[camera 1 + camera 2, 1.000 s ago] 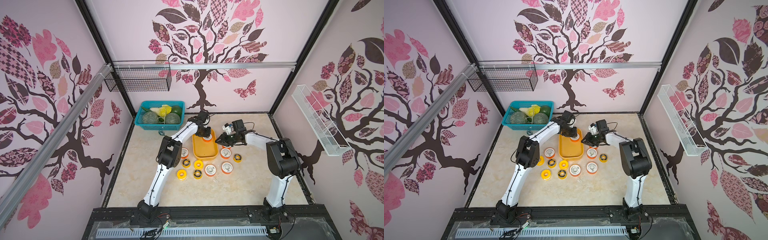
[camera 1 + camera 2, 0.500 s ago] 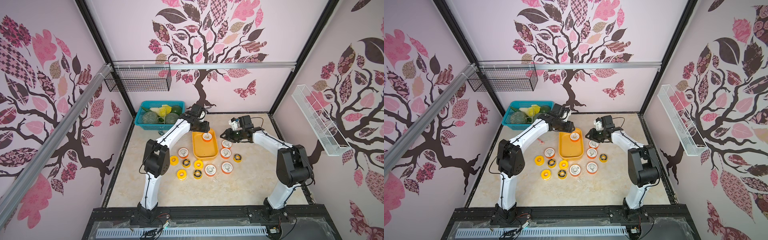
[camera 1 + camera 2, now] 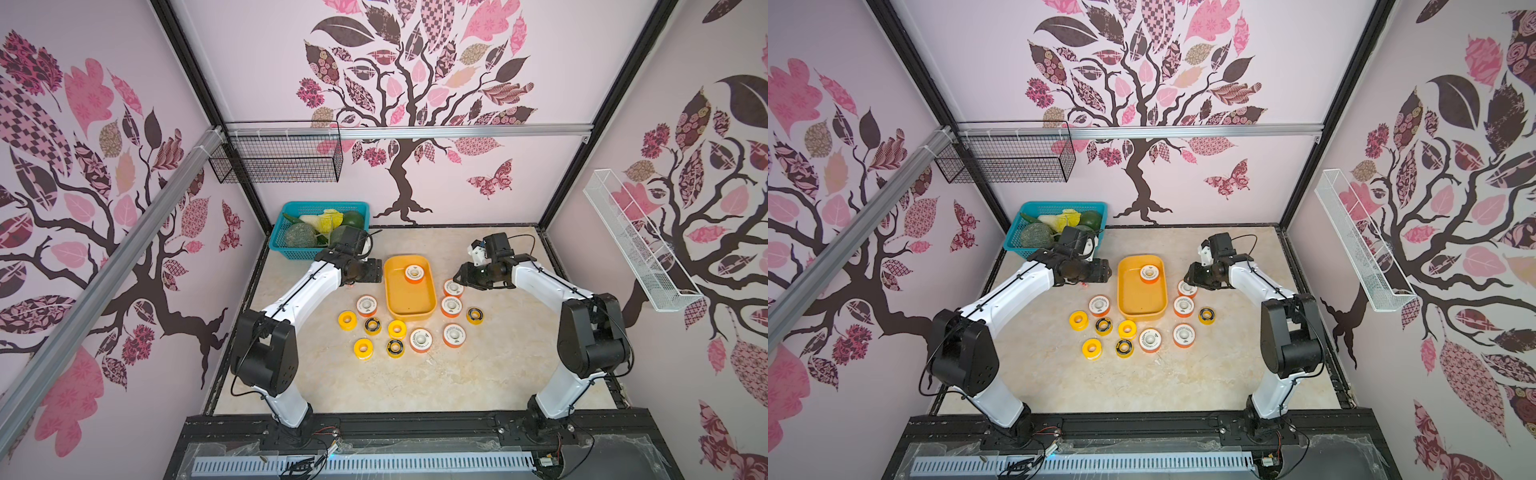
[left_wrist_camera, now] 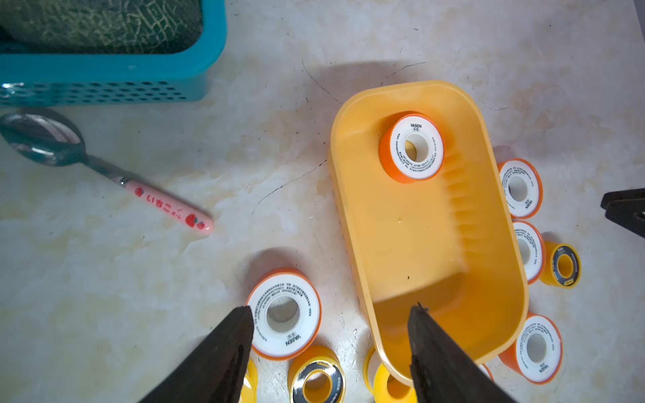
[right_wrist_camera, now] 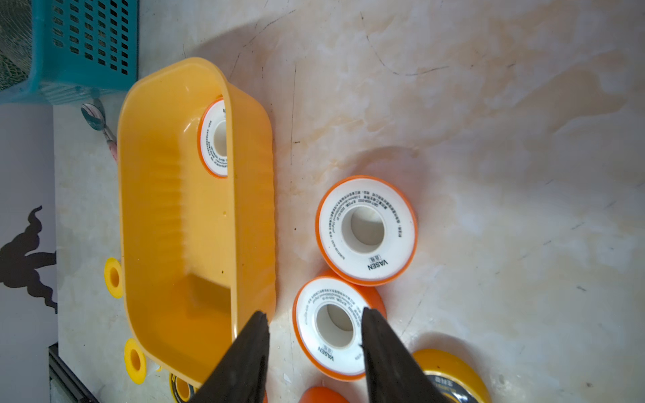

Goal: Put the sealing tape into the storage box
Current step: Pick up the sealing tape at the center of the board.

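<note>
The storage box [image 3: 391, 299] [image 3: 1126, 300] is an orange-yellow tub in the middle of the table. One orange-and-white sealing tape roll [image 3: 414, 273] [image 3: 1148, 274] [image 4: 415, 148] [image 5: 213, 139] lies flat in its far end. My left gripper [image 3: 375, 271] [image 3: 1105, 272] [image 4: 331, 308] hovers open and empty at the box's left side, above another orange-and-white roll [image 4: 284, 314]. My right gripper [image 3: 459, 276] [image 3: 1188, 276] [image 5: 314, 312] stands open on the box's right side, its fingers over an orange-and-white roll [image 5: 331, 328] that lies on the table.
Several more yellow and orange rolls [image 3: 394, 328] lie in front of and beside the box. A teal basket of melons [image 3: 291, 249] stands at the back left, with a pink-handled spoon [image 4: 104, 171] next to it. A black wire basket [image 3: 276, 164] and a white wire shelf [image 3: 636, 245] hang on the walls.
My left gripper has opened and drawn back from the box's far end to its left side, leaving a roll in the box. The right arm has swung outward to the right.
</note>
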